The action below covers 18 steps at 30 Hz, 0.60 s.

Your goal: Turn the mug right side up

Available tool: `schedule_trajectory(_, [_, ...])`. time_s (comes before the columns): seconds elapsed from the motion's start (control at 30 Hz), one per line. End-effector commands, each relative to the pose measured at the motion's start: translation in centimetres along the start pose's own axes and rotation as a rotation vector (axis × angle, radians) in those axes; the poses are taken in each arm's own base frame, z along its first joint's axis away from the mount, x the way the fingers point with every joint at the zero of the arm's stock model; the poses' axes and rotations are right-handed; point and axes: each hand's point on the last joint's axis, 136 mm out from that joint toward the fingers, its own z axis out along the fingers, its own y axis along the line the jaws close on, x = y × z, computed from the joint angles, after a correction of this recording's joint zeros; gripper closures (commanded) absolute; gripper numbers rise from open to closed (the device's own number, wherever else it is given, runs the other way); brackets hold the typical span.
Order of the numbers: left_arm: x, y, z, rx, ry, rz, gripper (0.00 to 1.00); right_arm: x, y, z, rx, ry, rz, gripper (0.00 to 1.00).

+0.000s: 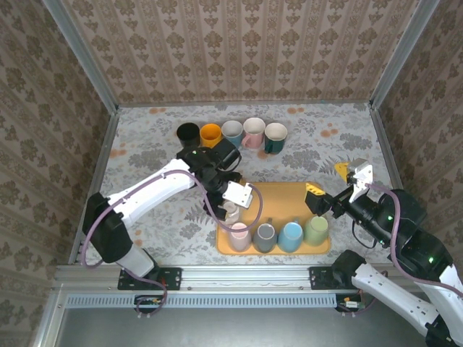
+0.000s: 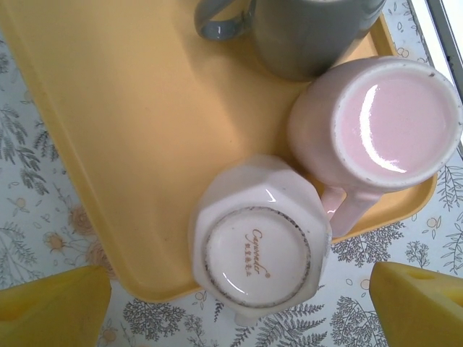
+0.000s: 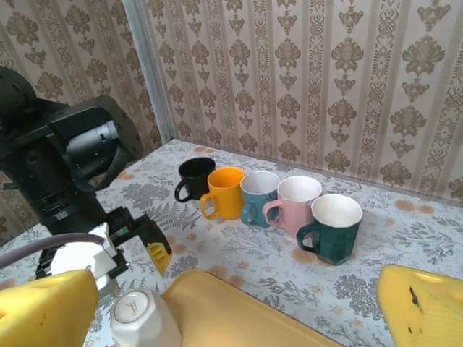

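Note:
A white faceted mug stands upside down, base up, on the left rim of the yellow tray, partly over the tablecloth. My left gripper hovers over it, open, its yellow fingers wide on either side and not touching. From above, the left gripper covers most of the white mug. My right gripper is open and empty above the tray's right end. Its wrist view looks past its own open gripper at the white mug.
Upside-down pink, grey, blue and green mugs line the tray's near edge; the pink mug touches the white one. Upright black, orange, light blue, pink and dark green mugs stand at the back.

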Motion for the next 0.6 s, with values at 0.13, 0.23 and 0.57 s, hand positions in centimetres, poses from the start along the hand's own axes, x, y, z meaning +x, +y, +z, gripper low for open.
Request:
schedule_trajectory(0.13, [0.6,-1.7,2.2,0.097,0.018,0.033,0.07,0.7,0.1,-0.2,-0.009,0.008,0.02,0.0])
schedule_trajectory(0.23, [0.7,-1.6,3.3,0.103,0.019,0.037,0.07,1.2,0.3,0.1,-0.023,0.012,0.029,0.0])
schedule_trajectory(0.57, [2.3,-1.4,6.0,0.136,0.089,0.066,0.1,2.4,0.9,0.8,-0.059,0.042,0.072,0.0])
